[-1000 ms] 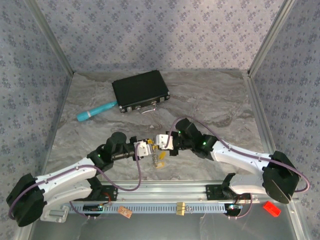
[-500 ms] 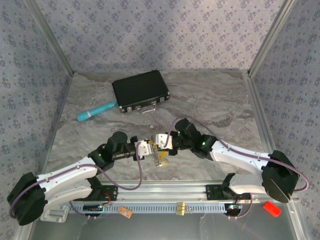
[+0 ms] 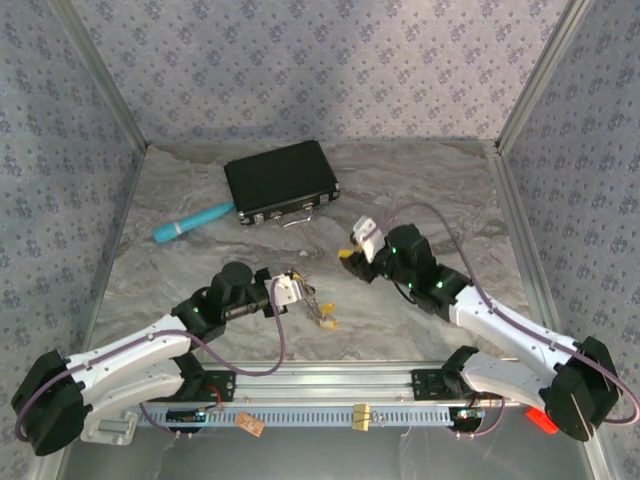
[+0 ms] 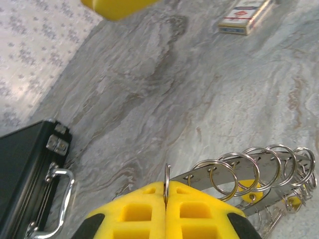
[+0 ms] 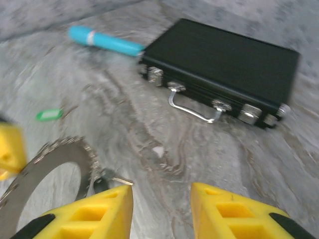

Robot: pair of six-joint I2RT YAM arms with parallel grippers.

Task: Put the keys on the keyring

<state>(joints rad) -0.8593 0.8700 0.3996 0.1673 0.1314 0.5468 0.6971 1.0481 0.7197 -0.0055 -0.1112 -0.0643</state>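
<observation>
My left gripper is shut on a thin wire loop of the keyring, a flat grey toothed metal ring carrying several split rings. In the top view the keyring hangs from the fingertips to the table, with a yellow-headed key at its low end. That yellow key head shows behind the split rings. My right gripper stands open and apart, with nothing between its fingers. Its view shows the toothed ring at lower left, a dark key at the rim and a green key head beyond.
A black rectangular case with a metal handle lies at the back, with a teal pen to its left. A small red-and-white box lies on the marble surface far from my left fingers. Patterned walls enclose the table.
My right gripper has let go, opened and pulled back up and to the right, away from the left one. The left gripper still holds the keyring and has shifted slightly.
</observation>
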